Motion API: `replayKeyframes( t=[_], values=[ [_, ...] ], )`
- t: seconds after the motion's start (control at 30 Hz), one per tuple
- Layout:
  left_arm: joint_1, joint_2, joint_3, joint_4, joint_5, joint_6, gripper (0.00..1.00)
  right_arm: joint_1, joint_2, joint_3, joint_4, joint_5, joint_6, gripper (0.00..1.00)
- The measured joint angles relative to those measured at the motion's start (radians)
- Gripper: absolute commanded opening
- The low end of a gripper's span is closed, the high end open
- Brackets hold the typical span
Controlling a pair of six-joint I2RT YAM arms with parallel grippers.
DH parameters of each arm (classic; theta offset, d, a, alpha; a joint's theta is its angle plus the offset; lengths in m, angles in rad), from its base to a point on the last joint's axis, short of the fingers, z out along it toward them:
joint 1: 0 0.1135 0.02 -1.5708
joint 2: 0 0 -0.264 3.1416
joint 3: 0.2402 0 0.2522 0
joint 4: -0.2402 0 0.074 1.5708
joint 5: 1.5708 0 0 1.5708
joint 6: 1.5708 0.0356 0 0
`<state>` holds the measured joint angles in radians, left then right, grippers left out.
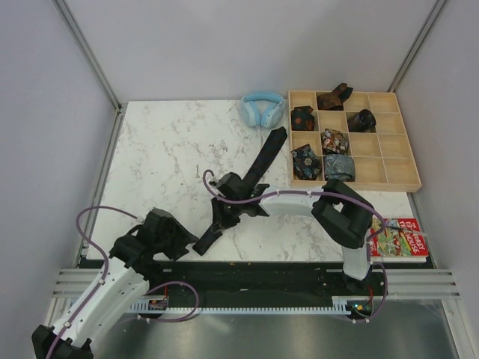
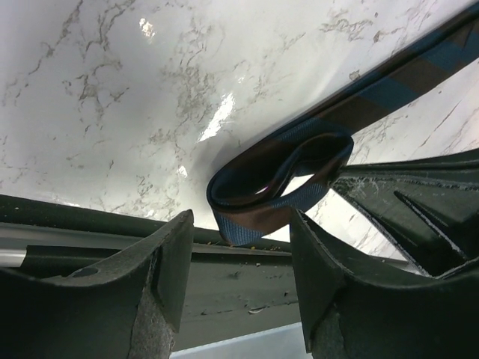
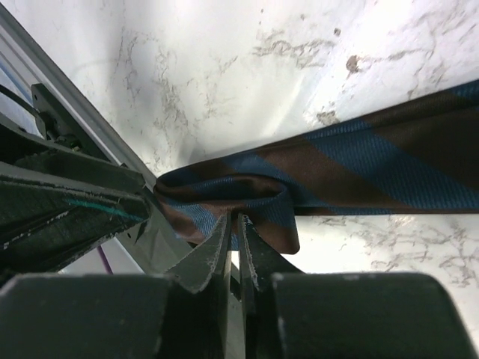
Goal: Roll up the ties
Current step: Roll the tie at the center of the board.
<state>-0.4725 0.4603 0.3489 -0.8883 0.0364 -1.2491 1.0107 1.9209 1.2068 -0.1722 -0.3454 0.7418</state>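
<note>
A brown-and-blue striped tie (image 1: 266, 161) lies diagonally on the marble table, from near the headphones down to the front edge. Its near end is curled into a small loop (image 2: 281, 179) at the table's front edge. My right gripper (image 3: 233, 224) is shut on the loop's fabric (image 3: 247, 191); it shows in the top view (image 1: 219, 223). My left gripper (image 2: 241, 224) is open, its jaws either side of the loop's near end without touching it; it also shows in the top view (image 1: 187, 245). The right gripper's body (image 2: 419, 209) sits just right of the loop.
A wooden compartment tray (image 1: 397, 149) at the back right holds several rolled ties. Light blue headphones (image 1: 262, 108) lie at the back, by the tie's far end. A colourful book (image 1: 400, 239) lies at the front right. The table's dark front rail (image 2: 247, 262) runs just below the loop.
</note>
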Motion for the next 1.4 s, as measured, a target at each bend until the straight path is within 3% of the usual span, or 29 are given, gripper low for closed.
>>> replayKeyframes(
  t=[0.53,1.03,1.3,1.33,1.4],
  values=[
    [-0.054,0.084,-0.013,0.037,0.021,0.0,0.6,-0.053,0.071,-0.001,0.065,-0.051,-0.005,0.14],
    [-0.067,0.209,-0.044,0.166,0.0,-0.016,0.53,-0.056,0.087,-0.018,0.121,-0.082,-0.003,0.13],
    [-0.176,0.332,-0.012,0.207,-0.063,-0.054,0.41,-0.066,0.088,-0.045,0.175,-0.11,0.008,0.13],
    [-0.185,0.344,-0.008,0.209,-0.069,-0.06,0.37,-0.066,0.088,-0.049,0.183,-0.113,0.011,0.13],
    [-0.2,0.365,0.003,0.209,-0.085,-0.07,0.19,-0.067,0.088,-0.058,0.203,-0.119,0.017,0.13]
  ],
)
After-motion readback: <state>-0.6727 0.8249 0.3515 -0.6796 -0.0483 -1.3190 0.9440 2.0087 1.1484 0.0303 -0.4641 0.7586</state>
